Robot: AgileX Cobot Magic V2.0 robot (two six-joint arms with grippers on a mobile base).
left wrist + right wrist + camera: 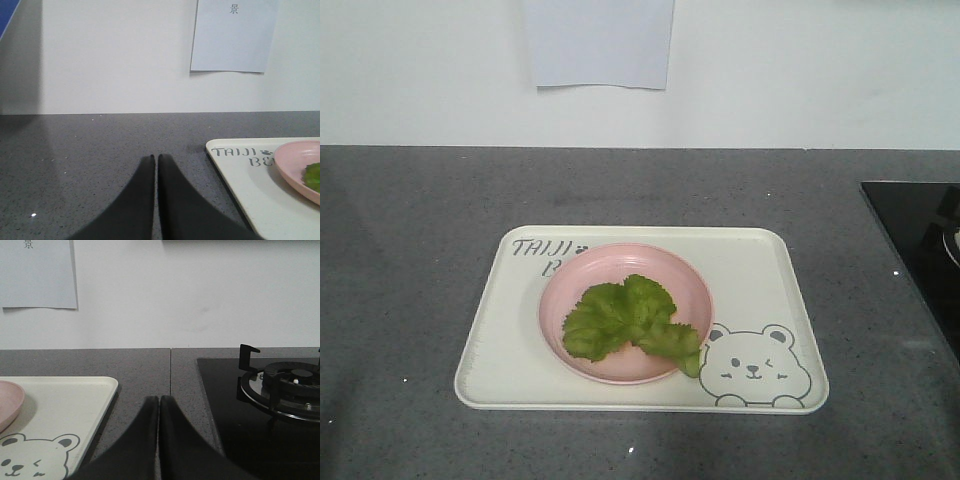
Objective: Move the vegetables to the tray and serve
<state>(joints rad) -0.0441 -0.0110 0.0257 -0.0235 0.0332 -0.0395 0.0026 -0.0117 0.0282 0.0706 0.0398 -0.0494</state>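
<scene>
Tray (500, 350): cream, bear drawing, flat on grey counter (410, 220).
Pink plate (560, 300): on the tray, left of centre.
Lettuce (625, 318): lies in the plate, one tip over its front-right rim.
Left gripper (156, 159): fingers pressed together, holding nothing, over bare counter left of the tray.
Right gripper (159, 399): fingers together, holding nothing, between tray and gas stove (280, 390).
Paper sheet (600, 45): on wall.

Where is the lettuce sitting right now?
In the front view, the lettuce lies on the pink plate, which sits mid-tray on the grey counter, its lower-right leaf tip overhanging the rim toward the bear drawing.
</scene>
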